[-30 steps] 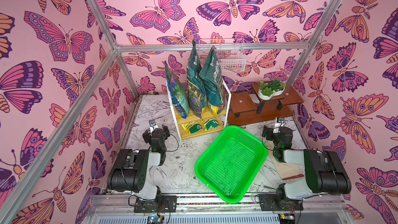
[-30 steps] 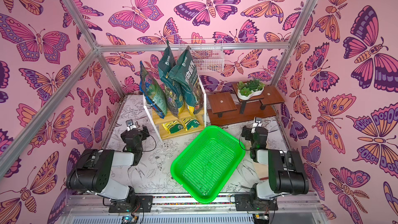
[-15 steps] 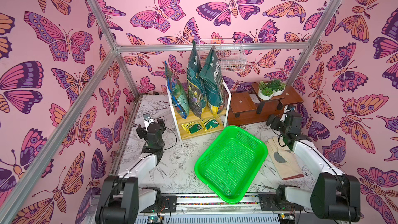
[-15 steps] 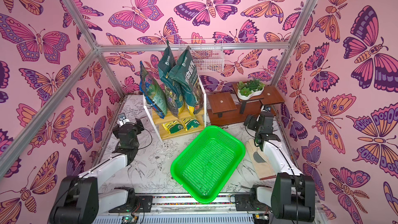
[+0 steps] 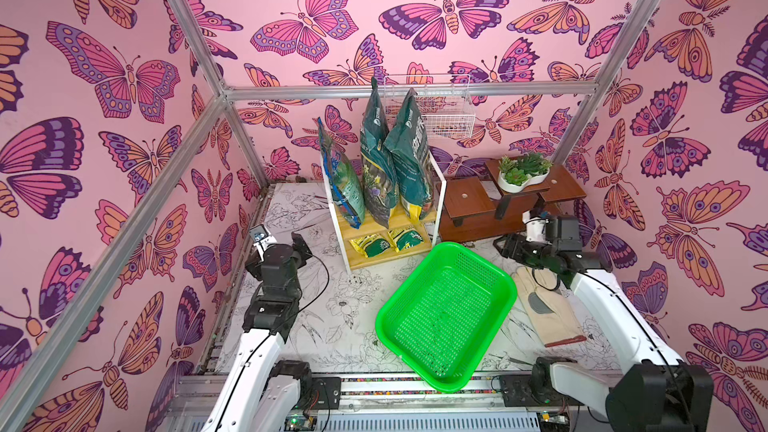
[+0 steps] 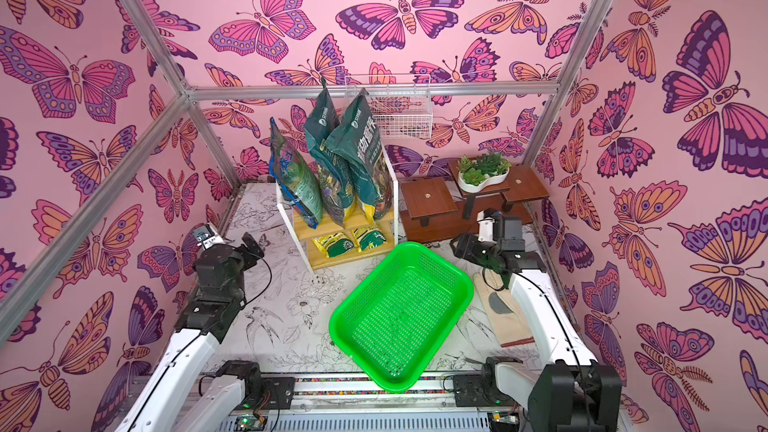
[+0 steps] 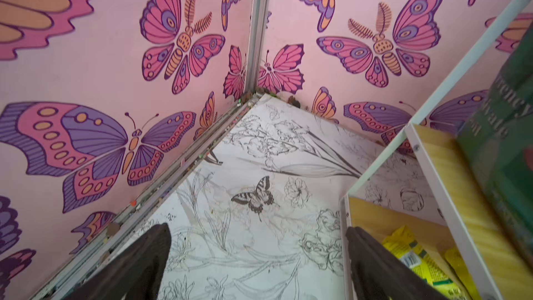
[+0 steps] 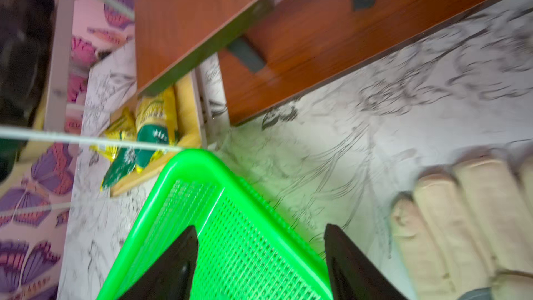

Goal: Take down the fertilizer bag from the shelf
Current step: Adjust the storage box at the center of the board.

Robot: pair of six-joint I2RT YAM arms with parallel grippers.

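While glossy bags (image 5: pixel 376 168) line plank shelf (image 5: pixel 374 260) | L jaws wide | R jaws prob. apart

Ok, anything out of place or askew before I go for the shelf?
The green basket sits turned diagonally, its near corner seemingly over the front rail. On the shelf, the tall bags stand tilted, not upright. Nothing looks spilled or damaged.

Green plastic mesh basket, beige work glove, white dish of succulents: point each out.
Green plastic mesh basket (image 5: pixel 444 317): in a top view, bare perforated floor.
Beige work glove (image 5: pixel 552 317): in a top view, palm.
White dish of succulents (image 5: pixel 520 187): in a top view, front wall.
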